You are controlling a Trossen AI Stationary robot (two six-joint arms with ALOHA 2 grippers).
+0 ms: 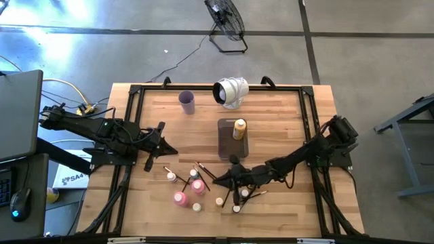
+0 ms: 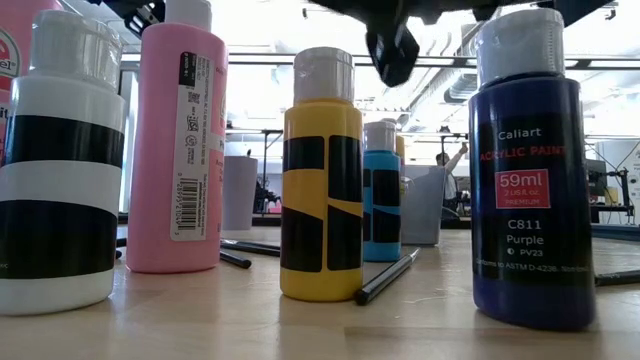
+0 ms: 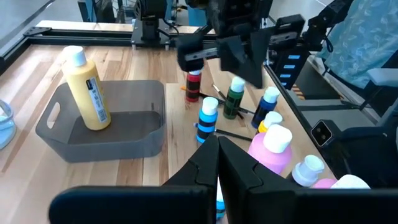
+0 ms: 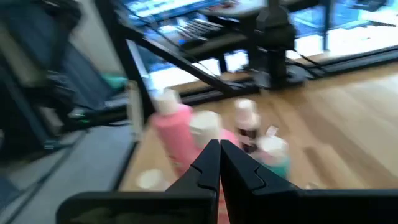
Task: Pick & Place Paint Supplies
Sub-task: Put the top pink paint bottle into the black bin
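Two arms: both out over the table, nothing carried by either.
Table (image 1: 285, 129): wooden top inside a black frame; the bottles stand in a cluster at its near middle.
Tray (image 1: 227, 148): grey, centre of the table, far side of the cluster; one yellow bottle (image 1: 239, 129) already stands upright in it, at its far right end.
Cup (image 1: 187, 102): lilac, far left of the tray, well apart from the arms.
Right gripper (image 1: 218, 179): fingers pressed together, empty, hanging above the right side of the cluster.
Left gripper (image 1: 172, 150): fingers pressed together, empty, waiting left of the tray, aimed toward the tray and cluster.
Pink bottles (image 1: 180, 198): the bigger ones, near left in the cluster, upright.
Small bottles (image 1: 220, 201): white-capped, scattered around and under the right gripper.
Brushes (image 1: 203, 170): thin, lying flat among the bottles.
Step in hand: as I read it, one bottle is placed and the right arm is lining up on the next pick.
Next move: the fingers must spread before coming down, then settle on one cap without knocking its close neighbours.
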